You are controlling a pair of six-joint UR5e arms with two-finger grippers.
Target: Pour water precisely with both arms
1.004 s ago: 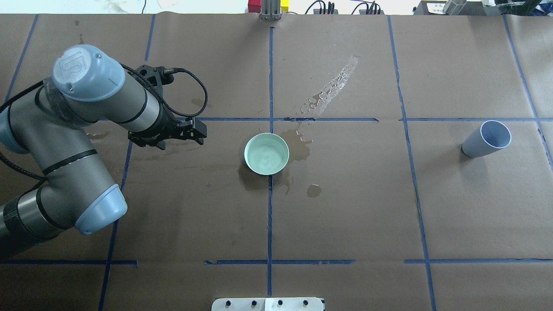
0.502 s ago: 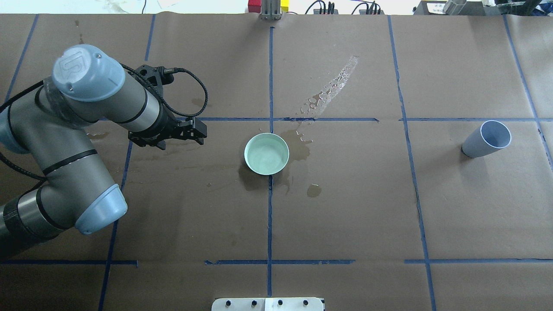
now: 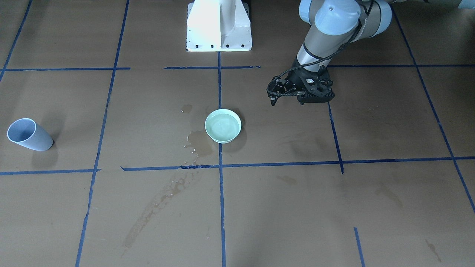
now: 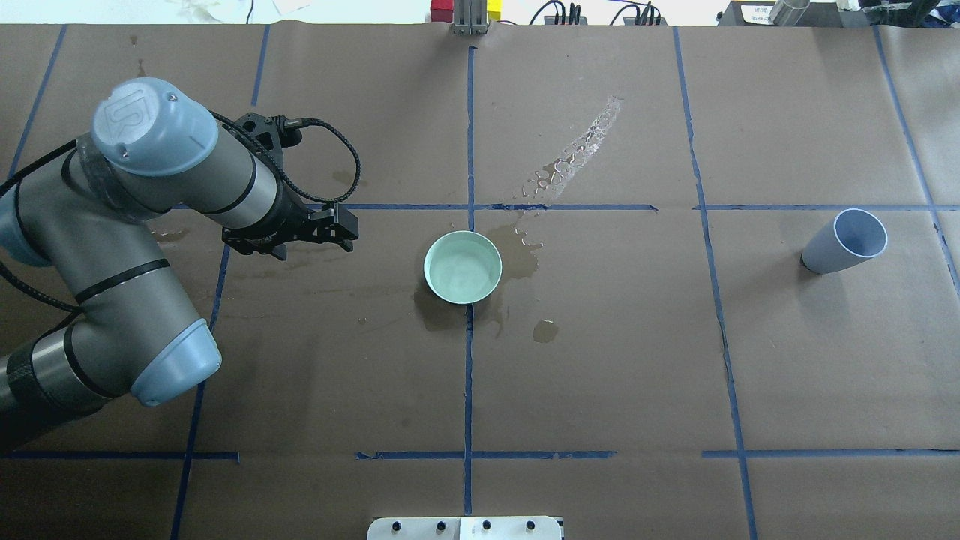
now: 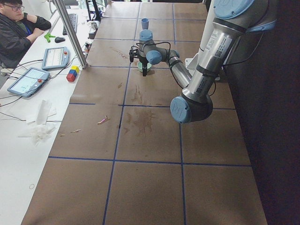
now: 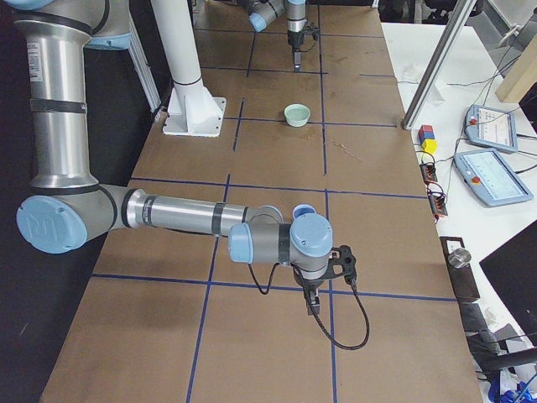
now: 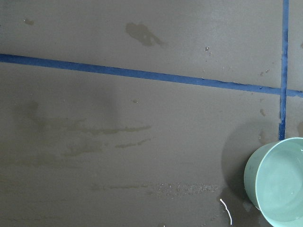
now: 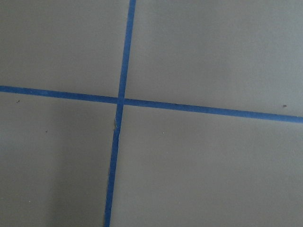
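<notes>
Mid-tabletop [image 4: 600,375], on a blue tape line: a mint-green bowl [image 3: 222,139], upright, with the water [image 4: 463,266] inside, visible only as a faint pale sheen. More of it on the brown paper: a dark wet patch [image 4: 525,259] touching the bowl on the side toward the right edge, and a glinting streak of droplets [image 4: 577,154] from there toward the far edge.

Toward the left edge from the bowl and well apart from it: the left gripper [image 4: 343,229], pointing down above the tabletop at the end of the left arm [image 4: 157,165]. It is open.

Near the right edge: a pale blue-grey cup [image 4: 844,241], mouth up.

Closer still to that edge: the right gripper [image 6: 313,309], hanging downward from the right arm [image 6: 176,216] beside a blue tape line [image 6: 252,284]. Seen only from the side, so its state cannot be told.
</notes>
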